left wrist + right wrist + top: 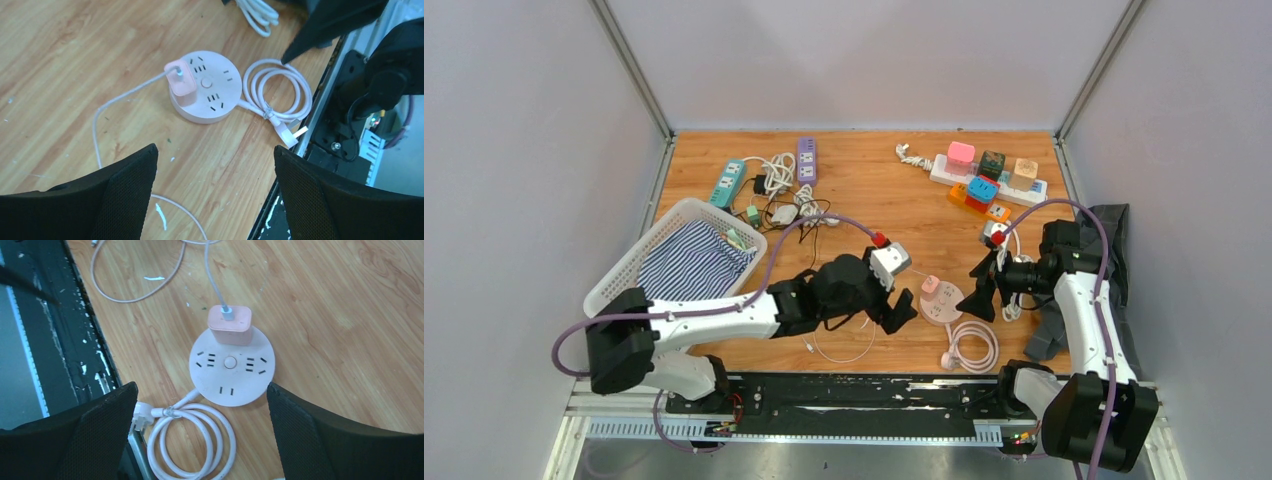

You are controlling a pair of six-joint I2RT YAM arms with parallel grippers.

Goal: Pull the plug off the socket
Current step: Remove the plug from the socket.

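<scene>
At lower centre of the top view, a coiled cord (971, 345) lay on the bench (874, 185). Just above, the left tool (214, 150) and right tool (201, 386), both released and empty, flanked the round socket (943, 310), the pink plug (931, 286) seated in it.

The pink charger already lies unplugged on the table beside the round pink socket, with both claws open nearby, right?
No: the pink charger is still plugged into the round pink socket, as the right wrist view shows. The left claw and right claw are open nearby.
</scene>
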